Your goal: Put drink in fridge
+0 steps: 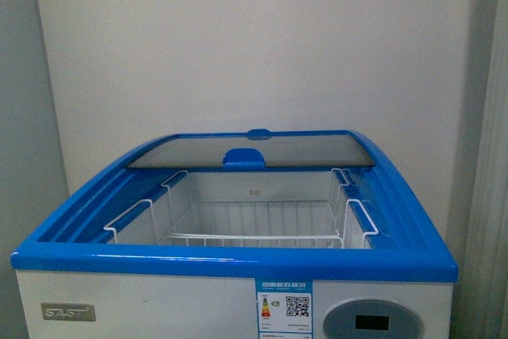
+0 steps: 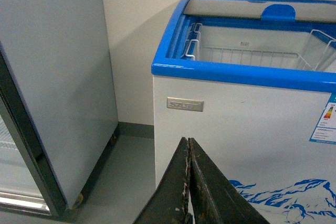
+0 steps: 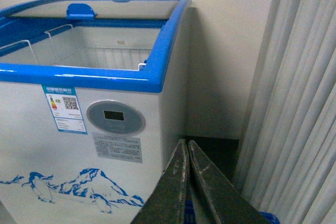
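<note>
The fridge [image 1: 230,262], a white chest freezer with a blue top rim, stands straight ahead in the front view. Its sliding glass lid [image 1: 252,151] is pushed to the back, so the inside with white wire baskets [image 1: 254,224] is open. No drink shows in any view. My left gripper [image 2: 188,145] is shut and empty, low before the fridge's [image 2: 236,129] left front corner. My right gripper [image 3: 186,146] is shut and empty, low before the fridge's [image 3: 79,129] right front corner. Neither arm shows in the front view.
A taller plain grey-white cabinet on casters [image 2: 58,87] stands left of the fridge, a strip of grey floor [image 2: 126,177] between them. Pale curtains [image 3: 294,108] hang right of the fridge. Something blue [image 3: 273,217] lies low beside the right gripper. A wall is close behind.
</note>
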### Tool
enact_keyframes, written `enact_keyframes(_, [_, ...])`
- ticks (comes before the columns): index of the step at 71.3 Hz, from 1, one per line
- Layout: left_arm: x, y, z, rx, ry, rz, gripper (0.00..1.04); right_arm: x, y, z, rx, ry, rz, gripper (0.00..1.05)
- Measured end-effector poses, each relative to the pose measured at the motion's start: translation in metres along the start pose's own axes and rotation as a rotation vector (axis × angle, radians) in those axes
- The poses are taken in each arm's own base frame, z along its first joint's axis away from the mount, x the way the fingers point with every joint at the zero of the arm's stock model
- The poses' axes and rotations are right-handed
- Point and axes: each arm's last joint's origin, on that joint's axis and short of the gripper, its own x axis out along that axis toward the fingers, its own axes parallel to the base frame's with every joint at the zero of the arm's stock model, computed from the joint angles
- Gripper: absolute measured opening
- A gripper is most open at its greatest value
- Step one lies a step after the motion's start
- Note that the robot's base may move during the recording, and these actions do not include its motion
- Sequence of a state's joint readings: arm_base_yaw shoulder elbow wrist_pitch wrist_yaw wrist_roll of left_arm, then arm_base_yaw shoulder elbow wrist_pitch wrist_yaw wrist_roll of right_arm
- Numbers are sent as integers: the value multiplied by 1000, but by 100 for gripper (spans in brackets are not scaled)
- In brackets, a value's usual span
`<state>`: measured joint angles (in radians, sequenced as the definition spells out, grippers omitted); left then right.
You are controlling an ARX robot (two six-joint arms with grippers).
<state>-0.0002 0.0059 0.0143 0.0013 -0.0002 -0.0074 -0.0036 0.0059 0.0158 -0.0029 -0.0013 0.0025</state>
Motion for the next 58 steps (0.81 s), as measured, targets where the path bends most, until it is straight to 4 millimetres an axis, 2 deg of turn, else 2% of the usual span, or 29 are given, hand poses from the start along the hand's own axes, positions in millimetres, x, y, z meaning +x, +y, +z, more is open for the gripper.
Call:
enact_keyframes(3, [0,0,0,0,0,0,15,0,0,0,0,0,0,18])
enact_keyframes(7, [0,0,0,0,0,0,23,0,0,0,0,0,0,27])
enact_keyframes(12, [0,0,0,0,0,0,46,0,0,0,0,0,0,48])
enact_keyframes(15, [0,0,0,0,0,0,53,0,0,0,0,0,0,54])
enact_keyframes(21, [0,0,0,0,0,0,73,0,0,0,0,0,0,75])
enact_keyframes(30, [0,0,0,0,0,0,96,0,0,0,0,0,0,97])
enact_keyframes(32, [0,0,0,2,0,0,98,0,0,0,0,0,0,98])
enact_keyframes(58, [0,0,0,2,0,0,97,0,0,0,0,0,0,97])
